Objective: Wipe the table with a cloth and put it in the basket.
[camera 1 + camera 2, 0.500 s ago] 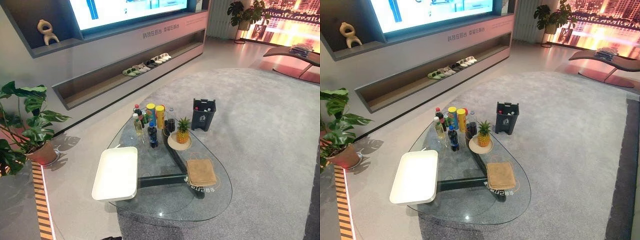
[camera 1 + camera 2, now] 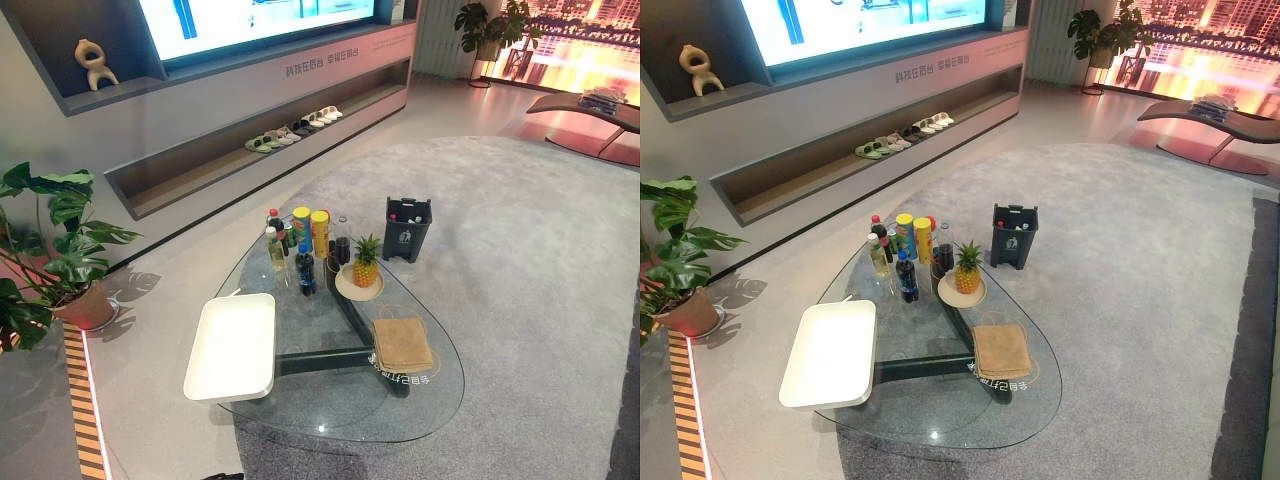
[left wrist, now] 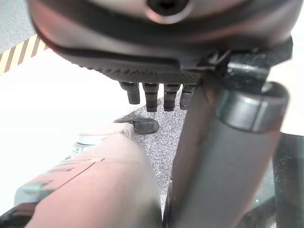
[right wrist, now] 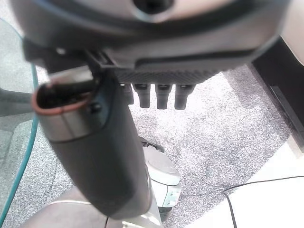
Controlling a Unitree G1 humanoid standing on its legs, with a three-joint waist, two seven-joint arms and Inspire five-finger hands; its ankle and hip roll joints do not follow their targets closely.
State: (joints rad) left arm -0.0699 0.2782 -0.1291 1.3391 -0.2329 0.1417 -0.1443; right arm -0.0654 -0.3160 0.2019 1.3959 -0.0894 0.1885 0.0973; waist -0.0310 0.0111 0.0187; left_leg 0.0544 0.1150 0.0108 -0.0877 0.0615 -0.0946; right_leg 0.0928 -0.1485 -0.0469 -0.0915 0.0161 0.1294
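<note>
Folded tan cloth [image 2: 402, 344] lies on rounded glass table [image 2: 330, 422].

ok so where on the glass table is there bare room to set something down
The near end of the glass table is bare, bordered by the white tray and the cloth. A bare strip also runs between those two. The far end is crowded with bottles and a pineapple on its plate.

The left hand [image 3: 156, 71] is dark and finely dotted, with stubby black fingers [image 3: 151, 99]. The right hand's [image 4: 161, 72] thick thumb [image 4: 97, 161] is smooth charcoal.
</note>
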